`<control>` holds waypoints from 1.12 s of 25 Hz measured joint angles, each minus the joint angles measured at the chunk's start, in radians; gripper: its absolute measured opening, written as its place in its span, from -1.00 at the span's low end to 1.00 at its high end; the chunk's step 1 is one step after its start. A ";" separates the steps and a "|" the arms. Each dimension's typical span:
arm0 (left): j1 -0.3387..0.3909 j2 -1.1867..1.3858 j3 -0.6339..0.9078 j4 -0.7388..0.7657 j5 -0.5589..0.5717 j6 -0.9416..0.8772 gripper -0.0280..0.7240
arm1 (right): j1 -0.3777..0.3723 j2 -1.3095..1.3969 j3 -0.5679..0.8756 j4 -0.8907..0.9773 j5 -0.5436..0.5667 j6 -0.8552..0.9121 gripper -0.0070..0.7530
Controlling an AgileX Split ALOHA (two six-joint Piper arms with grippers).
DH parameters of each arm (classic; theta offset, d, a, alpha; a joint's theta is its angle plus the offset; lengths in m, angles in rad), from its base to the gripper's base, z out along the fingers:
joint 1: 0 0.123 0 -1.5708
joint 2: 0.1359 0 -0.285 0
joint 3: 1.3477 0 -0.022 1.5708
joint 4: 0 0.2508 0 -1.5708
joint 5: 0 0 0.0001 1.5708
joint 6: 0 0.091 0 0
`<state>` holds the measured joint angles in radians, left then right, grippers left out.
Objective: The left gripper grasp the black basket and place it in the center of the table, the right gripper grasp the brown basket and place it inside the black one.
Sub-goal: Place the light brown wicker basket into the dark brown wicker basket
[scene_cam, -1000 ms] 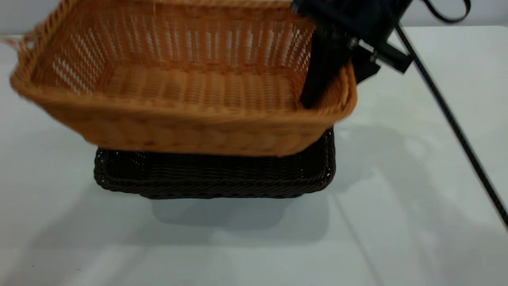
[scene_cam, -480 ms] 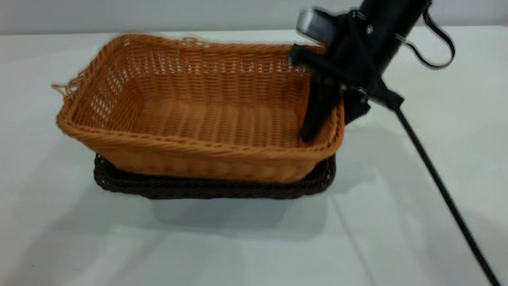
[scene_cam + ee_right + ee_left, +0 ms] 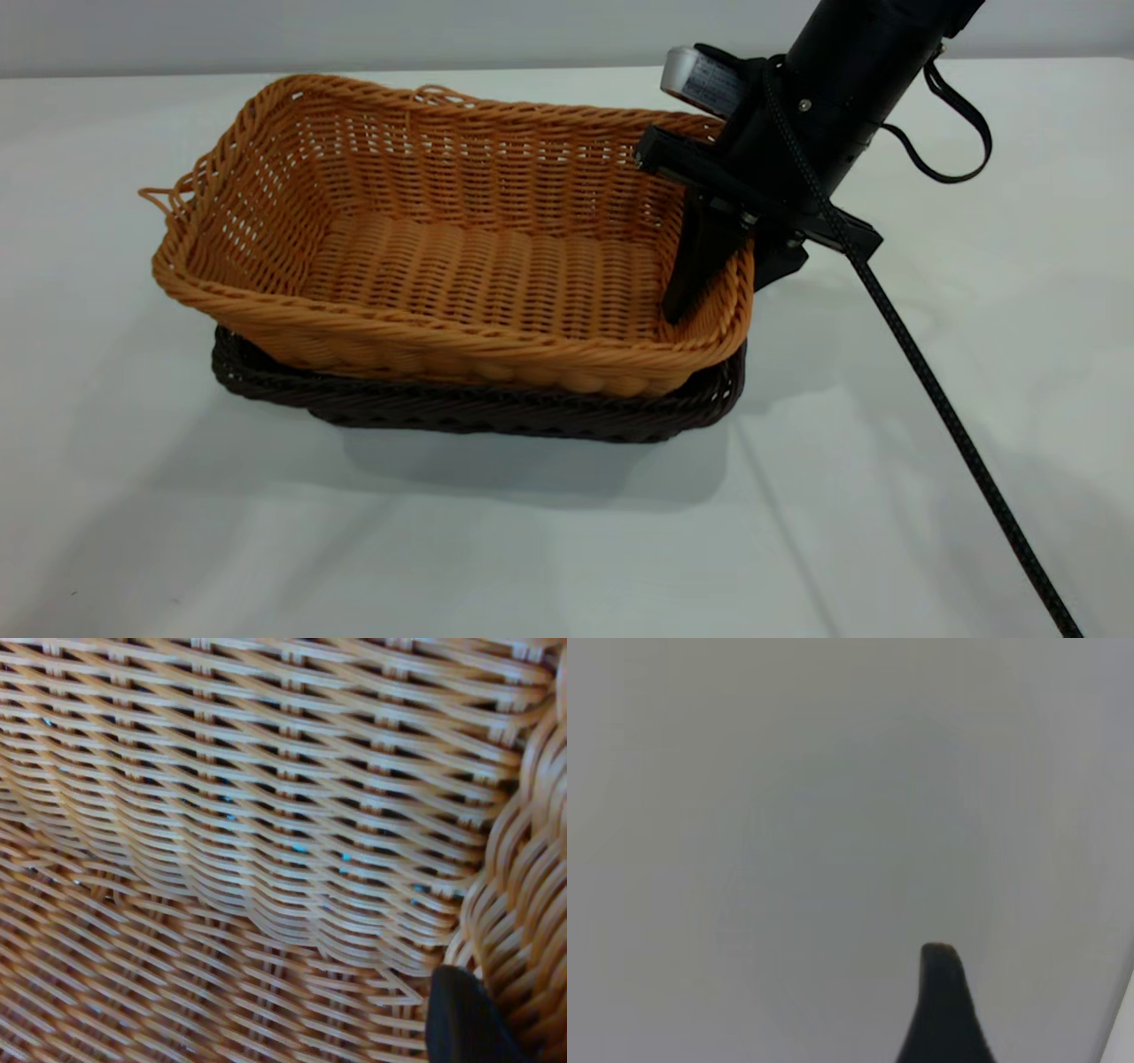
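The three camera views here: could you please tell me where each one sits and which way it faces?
Exterior view: in front of the rig, looking down at the table; the brown basket sits in the black basket, its wall clamped by the right pincer.
Left wrist view: on the left arm, facing bare pale surface; one dark fingertip of the left pincer shows.
Right wrist view: on the right arm, close against the brown basket's weave, one dark fingertip by the rim.
Shared: exterior and right wrist both show the brown basket.

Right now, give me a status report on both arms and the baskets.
Right gripper clamped on brown basket right wall. Brown basket nested in black basket, mid-table. Left gripper away over bare surface. Nothing in the way.
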<state>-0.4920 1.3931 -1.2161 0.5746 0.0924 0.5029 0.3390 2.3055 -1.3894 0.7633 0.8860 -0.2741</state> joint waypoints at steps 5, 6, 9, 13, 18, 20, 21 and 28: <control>0.000 0.000 0.000 0.000 0.000 0.000 0.33 | 0.000 0.000 -0.038 -0.066 -0.049 -0.005 -0.69; 0.000 0.000 0.000 0.000 0.000 0.000 0.33 | 0.000 0.000 -0.051 -0.088 -0.052 -0.006 -0.69; 0.000 0.000 0.000 0.000 0.000 -0.004 0.33 | 0.000 0.000 -0.094 -0.160 -0.039 -0.005 -0.69; 0.000 0.000 0.000 0.000 0.000 -0.033 0.33 | 0.000 0.002 -0.138 -0.200 -0.003 0.003 -0.63; 0.000 0.000 0.000 0.000 0.000 -0.045 0.33 | 0.000 0.002 -0.148 -0.196 0.005 0.006 -0.11; 0.000 -0.004 0.000 0.000 0.001 -0.046 0.33 | 0.001 0.002 -0.151 -0.191 0.014 0.002 0.15; 0.000 -0.010 0.001 0.000 0.001 -0.046 0.33 | 0.002 0.002 -0.153 -0.191 0.023 -0.001 0.29; 0.000 -0.085 0.003 0.000 0.002 -0.051 0.33 | 0.002 0.002 -0.256 -0.290 0.239 -0.014 0.66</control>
<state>-0.4920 1.3085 -1.2133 0.5746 0.0948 0.4524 0.3405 2.3076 -1.6455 0.4733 1.1248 -0.2883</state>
